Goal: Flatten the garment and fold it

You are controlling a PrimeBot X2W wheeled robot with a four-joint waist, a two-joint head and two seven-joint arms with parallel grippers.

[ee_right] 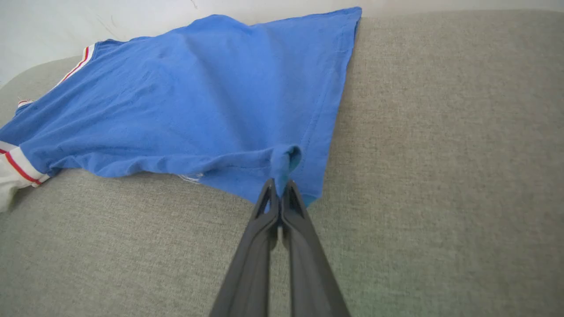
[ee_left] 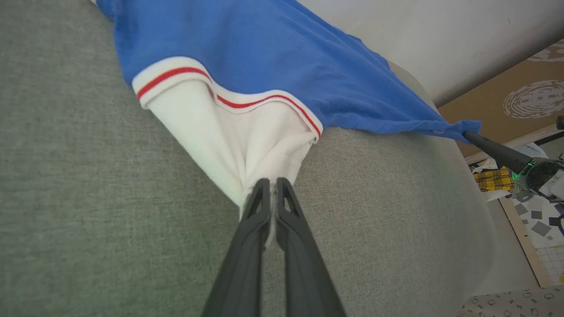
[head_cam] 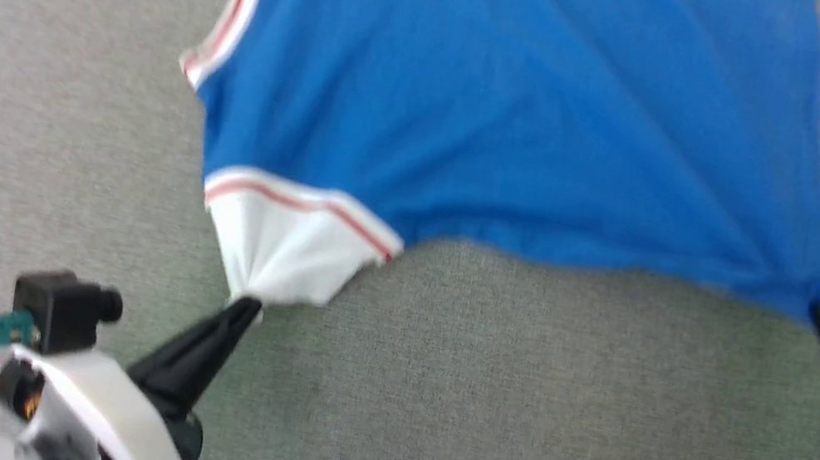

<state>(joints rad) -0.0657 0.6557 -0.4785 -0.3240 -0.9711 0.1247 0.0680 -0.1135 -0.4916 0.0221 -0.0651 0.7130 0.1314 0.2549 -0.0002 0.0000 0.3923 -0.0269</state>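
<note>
On the left, the left gripper (head_cam: 247, 304) has its two dark fingers squeezed shut on the tip of the white sleeve (head_cam: 284, 250). The sleeve is bunched into a point where the fingers pinch it. It fans out wider toward the red and white stripe (head_cam: 297, 202).

In the middle lies the garment (head_cam: 518, 97). It is spread on the grey cloth top (head_cam: 512, 417) and reaches away from both grippers, toward the far side. It lies sideways to the robot. The sleeve end is on the left and the bottom end is on the right, so its long way runs from one gripper across to the other. The near edge bends in a soft curve between them, and slanting wrinkles cross the blue.

On the right, the right gripper (head_cam: 818, 309) is closed too. Its fingers pinch the near blue corner (ee_right: 288, 160) at the bottom end of the shirt. A little fold of cloth pokes up past the tips.

Each gripper sits right at its own end, touching the cloth. I think the flattening is not done yet, because of the wrinkles. To smooth the shirt, the two grippers would need to pull apart, left and right, along its long way. If one pulls too hard, the thin cloth could slip out.
</note>
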